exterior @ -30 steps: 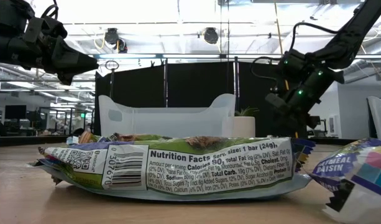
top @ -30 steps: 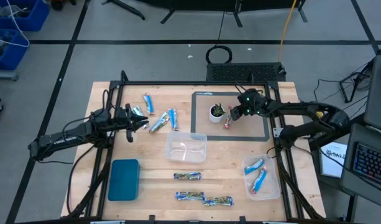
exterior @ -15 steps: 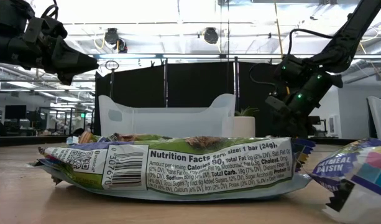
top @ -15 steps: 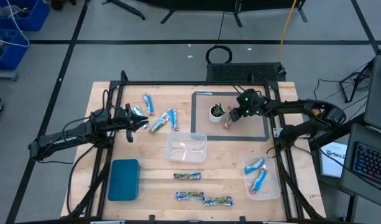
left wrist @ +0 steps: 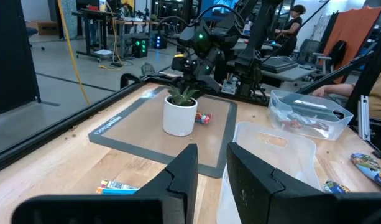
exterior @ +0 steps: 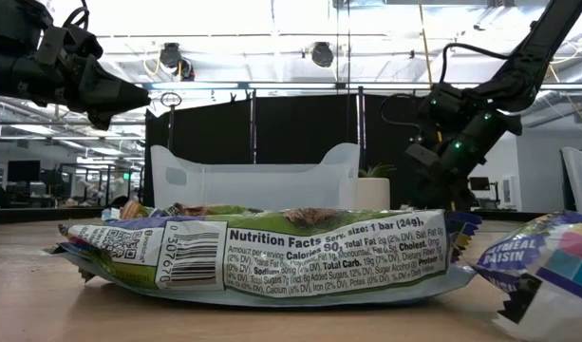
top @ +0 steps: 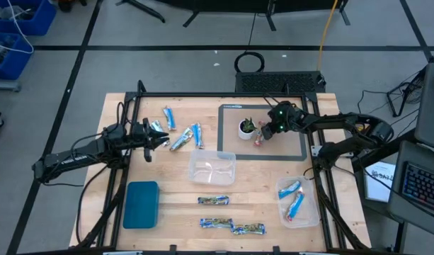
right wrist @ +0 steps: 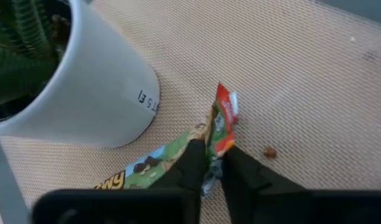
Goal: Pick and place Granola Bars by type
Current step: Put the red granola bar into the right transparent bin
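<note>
On the grey mat beside the plant pot, the right gripper has dropped lower and is clamped on a red bar, ready to lift. Left gripper waits, fingers slightly apart.

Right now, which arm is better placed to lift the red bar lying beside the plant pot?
The right. Its claw is already down at the red bar beside the white pot, fingers straddling it. The left claw waits across the table near the blue bars.
</note>
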